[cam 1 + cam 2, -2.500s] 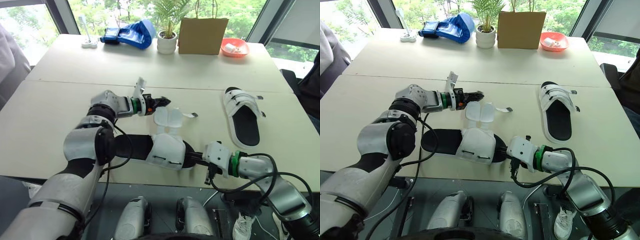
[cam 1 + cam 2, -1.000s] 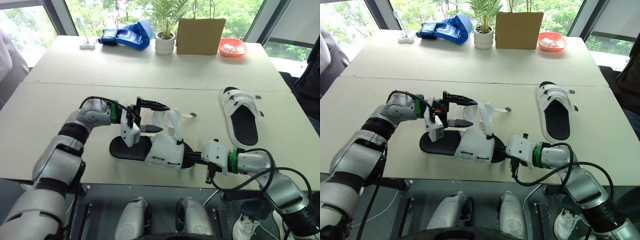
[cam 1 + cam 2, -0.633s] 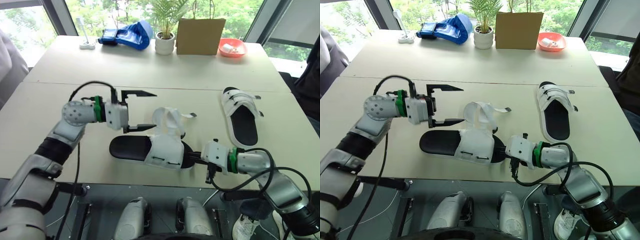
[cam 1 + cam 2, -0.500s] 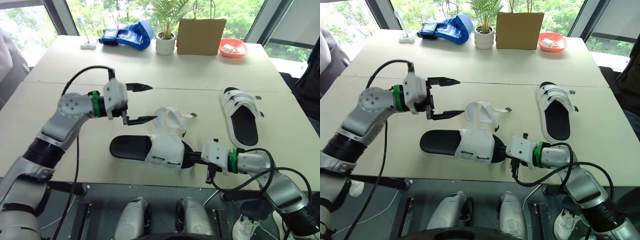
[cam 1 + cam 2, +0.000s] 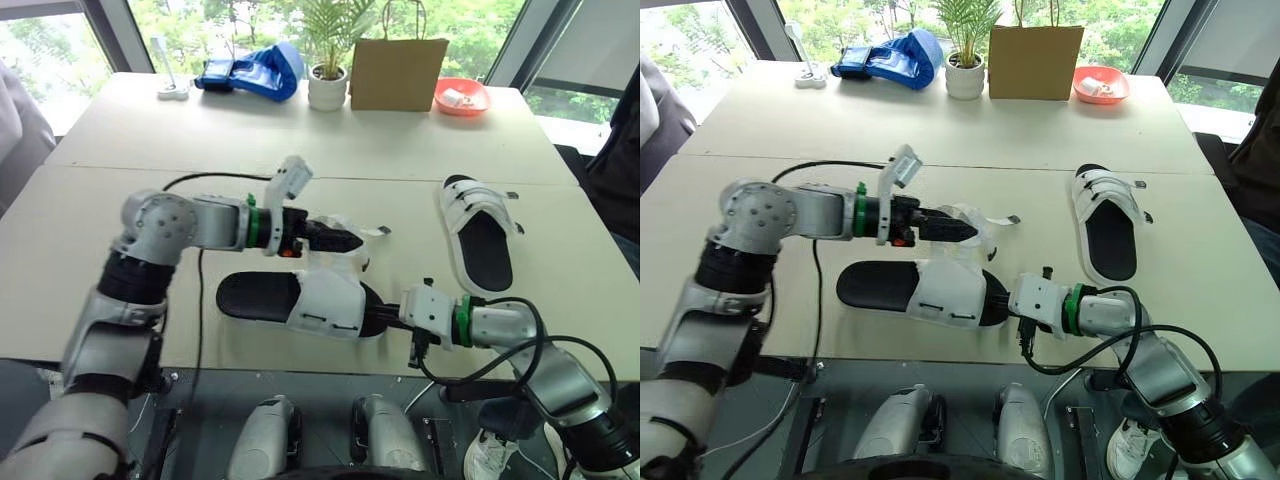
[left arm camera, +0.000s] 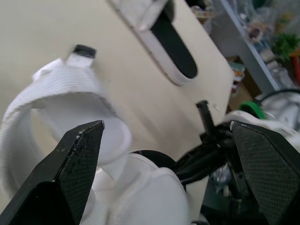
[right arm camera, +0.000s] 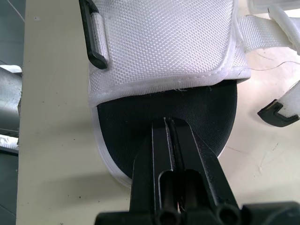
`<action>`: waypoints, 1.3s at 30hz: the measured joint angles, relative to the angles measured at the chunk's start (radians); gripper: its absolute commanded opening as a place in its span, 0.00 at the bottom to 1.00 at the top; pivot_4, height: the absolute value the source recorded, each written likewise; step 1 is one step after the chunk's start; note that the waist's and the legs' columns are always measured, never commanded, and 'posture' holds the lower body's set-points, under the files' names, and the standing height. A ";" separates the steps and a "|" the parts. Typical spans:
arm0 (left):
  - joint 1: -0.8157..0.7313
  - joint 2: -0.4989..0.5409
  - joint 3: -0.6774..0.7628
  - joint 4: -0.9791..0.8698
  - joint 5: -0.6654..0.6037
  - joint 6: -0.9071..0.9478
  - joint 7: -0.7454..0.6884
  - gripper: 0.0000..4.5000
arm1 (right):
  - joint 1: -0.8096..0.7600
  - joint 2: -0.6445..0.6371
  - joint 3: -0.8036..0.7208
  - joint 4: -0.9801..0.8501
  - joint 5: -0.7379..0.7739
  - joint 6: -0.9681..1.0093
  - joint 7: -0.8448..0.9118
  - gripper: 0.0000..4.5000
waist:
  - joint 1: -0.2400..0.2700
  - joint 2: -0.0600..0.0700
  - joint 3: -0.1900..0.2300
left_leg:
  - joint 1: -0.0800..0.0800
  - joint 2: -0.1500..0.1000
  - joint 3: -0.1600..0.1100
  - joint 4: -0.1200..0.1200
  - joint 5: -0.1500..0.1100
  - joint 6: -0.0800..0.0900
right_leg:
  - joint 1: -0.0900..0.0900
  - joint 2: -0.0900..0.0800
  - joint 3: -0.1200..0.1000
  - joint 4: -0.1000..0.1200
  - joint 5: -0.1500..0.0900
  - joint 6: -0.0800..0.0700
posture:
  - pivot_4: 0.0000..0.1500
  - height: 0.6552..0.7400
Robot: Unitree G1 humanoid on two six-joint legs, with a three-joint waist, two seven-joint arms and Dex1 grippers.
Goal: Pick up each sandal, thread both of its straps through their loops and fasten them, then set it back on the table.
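Sandal (image 5: 300, 300) first, in the left eye view: it lies close to the tabletop's (image 5: 90, 230) front edge, long axis along that edge, black footbed up, white upper toward its right end. The strap (image 5: 345, 258) rises from the upper's far side in a loose curl, unthreaded. The left gripper (image 5: 350, 240) reaches in from the left, right at that curl, so the left arm is the nearer one for the strap. The right gripper (image 5: 388, 318) meets the sandal's right end at the front edge. A second sandal (image 5: 482, 232) lies well apart near the right edge, long axis front to back, its straps apparently fastened.

Right eye view: the same layout. The strap's dark-tipped end lies on the tabletop beyond the left gripper, pointing right.

Left wrist view: the fingers (image 6: 75, 173) are spread wide, released, gripping nothing. The curl of white webbing sits ahead of them and partly between, nearer one finger. My judgement: they must close on the curl before the strap can be led to a loop.

Right wrist view: the right fingers (image 7: 197, 154) are clenched together, tips resting on the footbed (image 7: 136, 122) just short of the upper's edge. Whether they pinch anything I cannot tell; they seem to pin the sandal down. A black loop (image 7: 96, 44) sits on the woven upper, empty
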 measured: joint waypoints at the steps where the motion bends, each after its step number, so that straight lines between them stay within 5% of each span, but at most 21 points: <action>1: -0.006 -0.024 0.015 0.027 0.010 0.023 0.035 0.99 | 0.001 0.000 0.000 0.000 -0.001 0.001 -0.001 0.00 | 0.001 0.000 0.000 | 0.000 0.000 0.000 0.000 0.000 -0.001 | 0.000 0.000 0.000 0.000 0.000 0.000 | 1.00 0.77; 13: -0.062 -0.258 0.168 0.137 0.167 0.089 0.185 0.99 | 0.022 0.000 -0.009 -0.025 -0.005 0.023 -0.021 0.00 | 0.005 0.000 0.000 | 0.001 0.000 -0.001 0.000 0.000 -0.003 | 0.002 0.000 -0.001 0.000 0.000 0.000 | 1.00 0.77; 16: -0.064 -0.301 0.190 0.169 0.217 0.072 0.210 0.82 | 0.024 0.004 -0.003 -0.030 -0.006 0.026 -0.029 0.00 | 0.002 0.000 0.000 | 0.001 0.000 -0.001 -0.001 0.000 -0.004 | 0.001 0.000 -0.001 0.000 0.000 0.000 | 1.00 0.77; 23: -0.063 -0.329 0.265 0.184 0.291 0.063 0.205 0.02 | 0.028 0.004 -0.006 -0.032 -0.008 0.026 -0.035 0.00 | 0.004 0.000 0.000 | 0.001 0.000 -0.001 -0.001 -0.002 -0.008 | 0.002 0.000 -0.001 0.000 0.000 0.000 | 1.00 0.77; 29: -0.063 -0.317 0.267 0.181 0.324 0.082 0.143 0.00 | 0.028 0.004 -0.003 -0.033 -0.008 0.026 -0.039 0.00 | 0.003 0.000 0.000 | 0.001 0.000 -0.001 -0.001 -0.002 -0.008 | 0.001 0.000 -0.002 0.000 0.000 0.000 | 1.00 0.77; 34: -0.059 -0.139 0.169 0.146 0.316 0.102 -0.168 0.00 | 0.027 0.005 0.000 -0.034 -0.009 0.026 -0.039 0.00 | 0.000 0.001 0.000 | 0.001 0.000 -0.001 -0.001 -0.002 -0.009 | 0.001 0.002 -0.002 0.000 -0.001 -0.001 | 1.00 0.77; 39: -0.066 0.126 -0.047 0.121 0.316 0.057 -0.685 0.00 | 0.024 0.002 0.000 -0.033 -0.009 0.026 -0.034 0.00 | -0.001 0.002 0.000 | 0.001 0.000 -0.001 -0.002 -0.002 -0.010 | 0.000 0.002 -0.002 0.000 -0.001 -0.002 | 1.00 0.77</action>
